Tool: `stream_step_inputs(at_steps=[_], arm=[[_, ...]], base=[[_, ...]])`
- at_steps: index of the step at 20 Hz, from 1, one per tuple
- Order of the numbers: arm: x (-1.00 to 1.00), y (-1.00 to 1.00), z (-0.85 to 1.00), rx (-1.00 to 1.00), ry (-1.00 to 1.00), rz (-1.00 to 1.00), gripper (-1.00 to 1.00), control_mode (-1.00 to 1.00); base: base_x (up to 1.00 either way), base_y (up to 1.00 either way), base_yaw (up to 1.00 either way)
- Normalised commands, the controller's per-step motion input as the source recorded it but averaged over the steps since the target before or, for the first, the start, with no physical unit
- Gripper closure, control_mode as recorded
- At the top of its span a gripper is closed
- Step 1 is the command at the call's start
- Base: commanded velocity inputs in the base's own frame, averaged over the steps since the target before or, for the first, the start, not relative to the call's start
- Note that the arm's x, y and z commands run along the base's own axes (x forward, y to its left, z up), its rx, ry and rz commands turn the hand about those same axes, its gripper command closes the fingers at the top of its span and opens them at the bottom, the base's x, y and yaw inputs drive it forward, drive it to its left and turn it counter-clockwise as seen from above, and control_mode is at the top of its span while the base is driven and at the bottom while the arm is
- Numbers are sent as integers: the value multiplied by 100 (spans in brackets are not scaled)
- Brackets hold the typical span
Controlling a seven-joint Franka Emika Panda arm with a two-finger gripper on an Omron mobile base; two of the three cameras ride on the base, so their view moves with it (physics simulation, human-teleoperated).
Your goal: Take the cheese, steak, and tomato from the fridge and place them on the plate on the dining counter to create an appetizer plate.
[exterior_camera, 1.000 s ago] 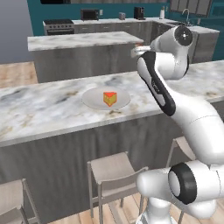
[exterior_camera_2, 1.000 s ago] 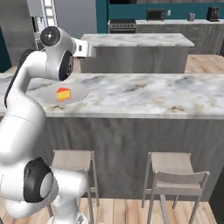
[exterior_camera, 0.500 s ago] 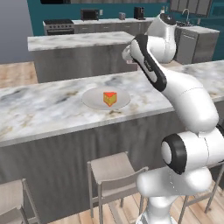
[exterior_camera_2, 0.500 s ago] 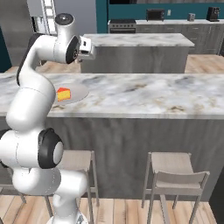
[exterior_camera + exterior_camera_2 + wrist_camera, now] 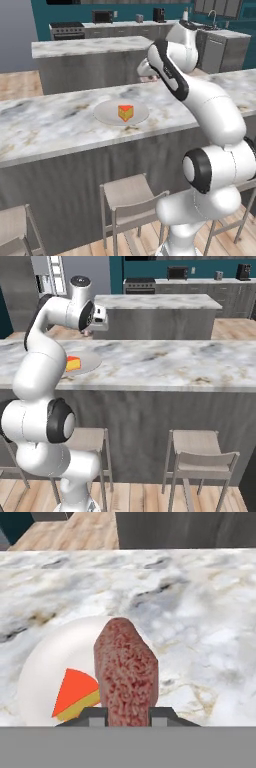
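My gripper (image 5: 127,714) is shut on the steak (image 5: 126,671), a reddish-brown slab that stands up between the fingertips (image 5: 95,714). It hangs above the dining counter (image 5: 200,612), at the right rim of the white plate (image 5: 45,662). On that plate lies the cheese (image 5: 75,694), an orange wedge. In the left base view the gripper (image 5: 148,76) hovers behind and to the right of the plate (image 5: 107,114) and the cheese (image 5: 125,112). From the right base view, the steak (image 5: 88,332) shows as a pinkish bit under the hand, behind the plate (image 5: 86,361) and the cheese (image 5: 73,363).
Pale stools (image 5: 131,197) (image 5: 200,456) stand along the near side of the dining counter (image 5: 175,363). A shorter marble island (image 5: 85,47) lies beyond it, with a back counter holding appliances (image 5: 102,16). The fridge (image 5: 50,276) stands far left.
The arm has swung round and the hand has come down and towards the plate with the steak still in it. The plate and the cheese have stayed put.
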Motion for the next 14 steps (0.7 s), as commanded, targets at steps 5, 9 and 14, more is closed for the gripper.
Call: stream_step_inputs(at_steps=[5, 9, 14], arm=[[0, 21, -49, -2, -10, 2, 100, -100], [25, 20, -40, -2, -14, 0, 100, -100], [34, 10, -31, 0, -1, 0, 100, -100]], base=[[0, 0, 0], [0, 0, 0], [0, 0, 0]])
